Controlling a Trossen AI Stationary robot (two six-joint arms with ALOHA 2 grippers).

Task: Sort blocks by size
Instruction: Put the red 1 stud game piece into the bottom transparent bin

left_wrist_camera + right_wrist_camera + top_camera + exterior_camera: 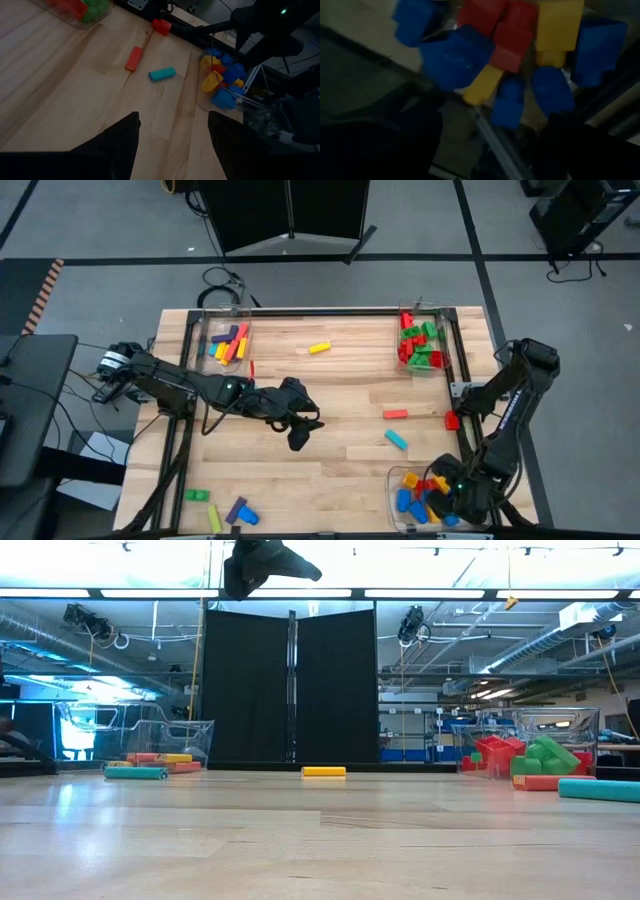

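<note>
A pale wooden desk (330, 395) carries three clear plastic bins: one at the far left (209, 328), one at the far right (441, 340), one at the near right (393, 498). A black panel (290, 210) stands beyond the desk; cables (222, 280), perhaps, lie coiled on the floor nearby.

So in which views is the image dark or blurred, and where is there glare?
Right wrist view: dim and blurred, the blocks soft-edged. Left wrist view: dark at the fingers, table evenly lit. Low view: ceiling lights glare, with a sheen on the tabletop.
</note>
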